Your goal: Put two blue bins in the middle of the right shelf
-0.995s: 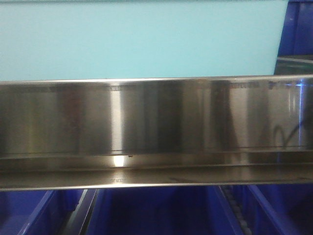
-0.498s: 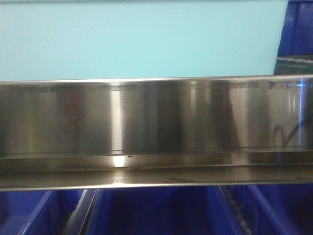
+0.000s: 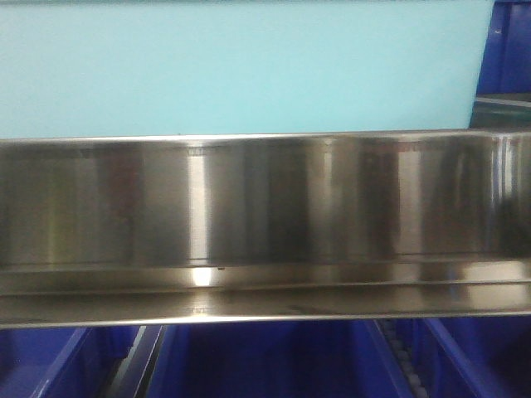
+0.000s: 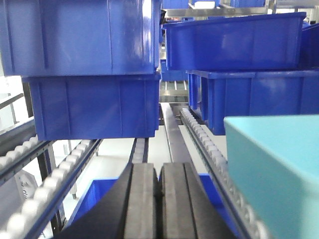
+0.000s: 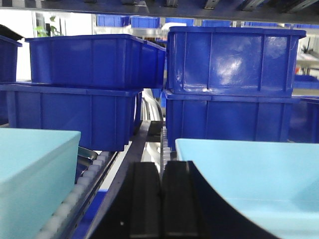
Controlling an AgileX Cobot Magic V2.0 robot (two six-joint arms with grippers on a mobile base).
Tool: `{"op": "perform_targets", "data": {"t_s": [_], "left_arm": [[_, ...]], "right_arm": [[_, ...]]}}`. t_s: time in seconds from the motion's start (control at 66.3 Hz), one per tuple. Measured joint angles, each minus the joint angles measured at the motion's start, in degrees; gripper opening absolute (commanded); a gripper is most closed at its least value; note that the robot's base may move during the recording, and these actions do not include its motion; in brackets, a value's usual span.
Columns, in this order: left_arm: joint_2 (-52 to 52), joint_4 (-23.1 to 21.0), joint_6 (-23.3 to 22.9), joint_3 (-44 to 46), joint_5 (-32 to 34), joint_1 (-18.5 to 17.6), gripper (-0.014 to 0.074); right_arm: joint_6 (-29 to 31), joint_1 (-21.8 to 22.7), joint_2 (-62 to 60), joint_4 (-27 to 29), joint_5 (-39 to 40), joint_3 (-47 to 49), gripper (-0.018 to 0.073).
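Your left gripper point(image 4: 159, 196) and right gripper point(image 5: 162, 199) both have their pads pressed together with nothing between. In the right wrist view you find the blue bins point(image 5: 229, 84) stacked two high, just behind the teal bin point(image 5: 259, 169) and above its rim.

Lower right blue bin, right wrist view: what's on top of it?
An upper blue bin sits stacked on the lower blue bin; contents of both are hidden behind their walls.
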State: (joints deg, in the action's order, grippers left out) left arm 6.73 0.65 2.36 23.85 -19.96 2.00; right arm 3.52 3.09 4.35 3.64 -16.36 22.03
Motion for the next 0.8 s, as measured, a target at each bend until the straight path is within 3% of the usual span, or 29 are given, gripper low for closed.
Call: {"op": "perform_targets", "data": {"t_s": [0.196,0.407,0.588,0.799], "left_arm": [[14.31,-0.21,0.00,13.75,-5.54,0.00,-0.0111],[32.87,-2.65,0.10,29.05,-15.75,0.00,-0.0111],[43.09,-2.89,0.10,35.87,-16.30,0.00,-0.0111],[49.11,-4.18,0.10,36.57,-14.74,0.00,-0.0111]], "right_arm": [[0.00,0.00,13.23,0.12,-9.63,14.10,-0.0165],[0.00,0.00,31.13,0.48,-16.65,31.02,-0.0165],[0.00,0.00,42.33,0.86,-16.53,39.04,-0.0165],[0.00,0.00,49.57,4.29,-16.62,40.37,-0.0164]]}}
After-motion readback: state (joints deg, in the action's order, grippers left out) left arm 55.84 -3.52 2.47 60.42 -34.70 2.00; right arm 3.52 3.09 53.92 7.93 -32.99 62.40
